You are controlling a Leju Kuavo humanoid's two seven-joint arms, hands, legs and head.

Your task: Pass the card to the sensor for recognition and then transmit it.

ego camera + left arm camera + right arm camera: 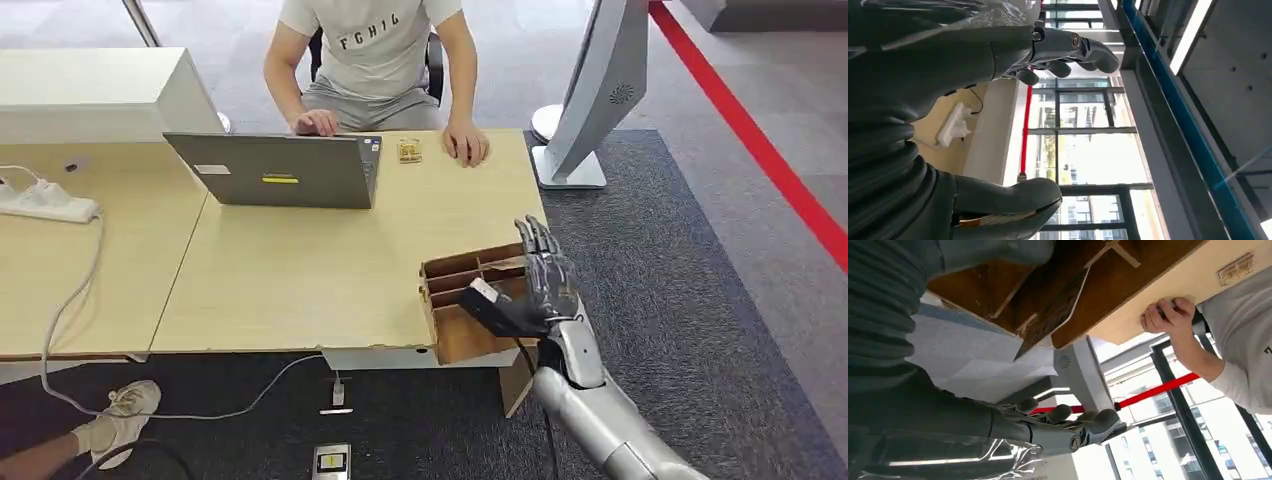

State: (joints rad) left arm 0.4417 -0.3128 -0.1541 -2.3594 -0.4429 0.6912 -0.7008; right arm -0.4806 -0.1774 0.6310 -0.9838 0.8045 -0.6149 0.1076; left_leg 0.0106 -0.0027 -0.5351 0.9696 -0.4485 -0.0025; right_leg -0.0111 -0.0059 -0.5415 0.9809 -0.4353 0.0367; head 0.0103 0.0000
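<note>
left hand [998, 45] is hanging open in the left wrist view, thumb and fingers apart and nothing between them.

scene, left to right:
- white plastic power strip [45, 203] is lying at the far left of the pale wooden table [300, 280].
- grey open laptop [285, 172] is sitting at the far edge, with a person in a light t-shirt [370, 60] facing it.
- small gold-coloured flat piece [408, 150] is lying just beside the person's hand [465, 145]. it could be the sensor, but it's too small to tell.
- brown cardboard box with dividers [450, 335] is sitting on the near right corner of the table.
- thin dark card with a pale edge [1053, 315] is leaning tilted in a compartment, going by the right wrist view. i'm reading it as the card, not certain.
- right hand [545, 275] is hovering over the box's right side, fingers straight and spread from the thumb, gripping nothing.
- white slanted kiosk stand [590, 90] is standing on the floor at the far right.

handling, my read:
- the card is looking light, thin, stiff and probably slick.
- i'm expecting a pinch on the exposed upper edge, thumb against the fingers, to work best.
- i'm also expecting the cardboard walls to be crowding the fingers.
- a loose pinch is risking the card sliding or twisting out.
</note>
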